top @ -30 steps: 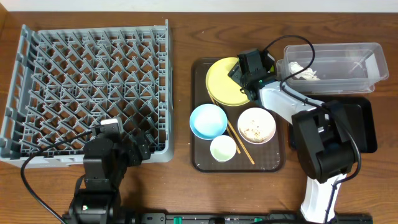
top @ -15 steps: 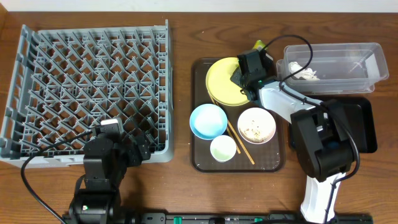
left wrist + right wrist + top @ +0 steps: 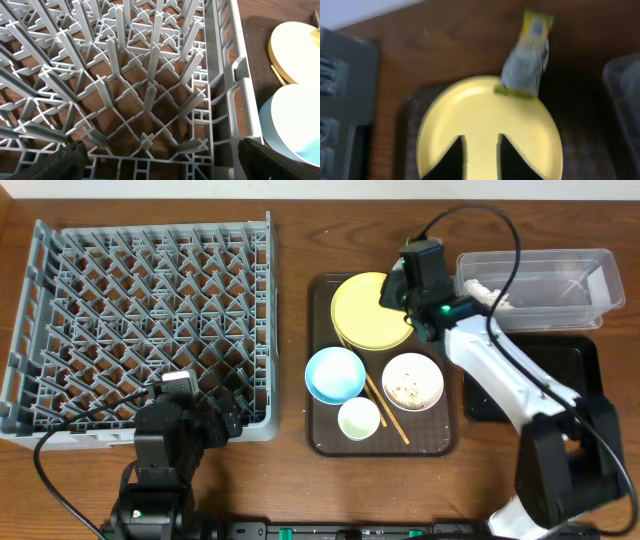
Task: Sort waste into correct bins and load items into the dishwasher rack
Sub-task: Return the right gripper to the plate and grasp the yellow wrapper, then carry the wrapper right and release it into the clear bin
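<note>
Yellow-green wrapper [image 3: 526, 55] points lengthwise off the plate [image 3: 445, 120] rim; right claw [image 3: 481, 139] slightly parted, empty.

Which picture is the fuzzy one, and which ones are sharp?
Right wrist view: fuzzy all over, with the yellow plate and the snack wrapper smeared soft. Left wrist view: the rack pegs are crisp; only the dark pincer fingers at the bottom corners are blurred. Overhead view: sharp and evenly lit, with a slight shine on the clear tub.
</note>
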Available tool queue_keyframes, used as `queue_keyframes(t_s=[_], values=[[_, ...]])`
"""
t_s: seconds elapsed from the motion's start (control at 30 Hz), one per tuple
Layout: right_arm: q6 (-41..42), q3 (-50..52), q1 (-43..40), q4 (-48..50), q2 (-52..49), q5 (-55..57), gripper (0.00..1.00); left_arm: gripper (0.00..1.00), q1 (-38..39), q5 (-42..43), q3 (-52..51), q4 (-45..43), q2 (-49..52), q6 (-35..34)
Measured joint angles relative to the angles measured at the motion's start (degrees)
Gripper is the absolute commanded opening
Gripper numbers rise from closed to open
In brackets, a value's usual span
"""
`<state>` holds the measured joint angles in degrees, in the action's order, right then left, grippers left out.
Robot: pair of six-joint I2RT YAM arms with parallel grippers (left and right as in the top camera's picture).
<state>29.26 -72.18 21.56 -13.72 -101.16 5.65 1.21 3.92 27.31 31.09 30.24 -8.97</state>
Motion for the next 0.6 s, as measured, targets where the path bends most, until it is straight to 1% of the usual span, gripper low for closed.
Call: queue_keyframes(t_s=[0.1, 0.17, 0.23, 0.33, 0.37, 0.47, 0.6], values=[[-5.27, -0.42, 0.00, -0.94, 0.44, 0.04, 0.36, 0.98, 0.00, 0.00, 0.00, 0.00, 0.00, 0.00], [-7.74, -1.33, -0.07, -4.24, 0.28, -0.02, 0.41, 0.98, 0.00, 0.00, 0.00, 0.00, 0.00, 0.00], [-10.27, -3.34, -0.39, -7.65, 0.28, -0.11, 0.43, 0.98, 0.00, 0.00, 0.00, 0.00, 0.00, 0.00], [-13.90, -9.18, -1.36, -11.82, 0.28, 0.00, 0.44, 0.98, 0.00, 0.02, 0.00, -0.02, 0.02, 0.00], [-14.86, -11.39, -1.64, -12.70, 0.28, 0.15, 0.47, 0.98, 0.00, 0.00, 0.00, 0.00, 0.02, 0.00], [-17.03, -17.09, -2.56, -13.16, 0.07, 0.76, 0.68, 0.98, 0.00, 0.00, 0.00, 0.00, 0.02, 0.00], [-19.28, -19.65, -3.74, -7.89, -1.49, 1.38, 0.73, 0.98, 0.00, 0.00, 0.00, -0.04, 0.02, 0.00]])
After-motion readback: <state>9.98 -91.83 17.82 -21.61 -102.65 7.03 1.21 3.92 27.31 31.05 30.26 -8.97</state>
